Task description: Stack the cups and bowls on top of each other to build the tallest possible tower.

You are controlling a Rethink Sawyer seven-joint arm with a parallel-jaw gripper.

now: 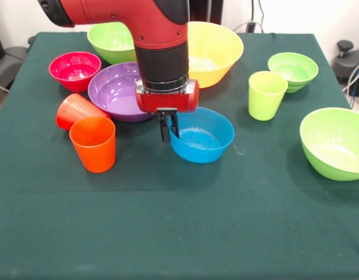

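Front view is showing us everything scattered and no tower begun: we are looking at the claw (169, 129) hanging right at the left-hand rim of the blue bowl (201, 135), its dark fingers drawn close together with only a sliver between them. They seem to be straddling or pinching that rim, though we are not able to tell whether they are truly clamped on it. The bowl is sitting upright on the worktop (179, 233), spreading to the picture's right of the claw. The orange cup (94, 143) is standing upright well off to the picture's left and a little nearer the camera, with the red cup (74, 109) lying tipped just behind it. We are judging that carrying the bowl onto the cup means travelling leftward across the worktop.
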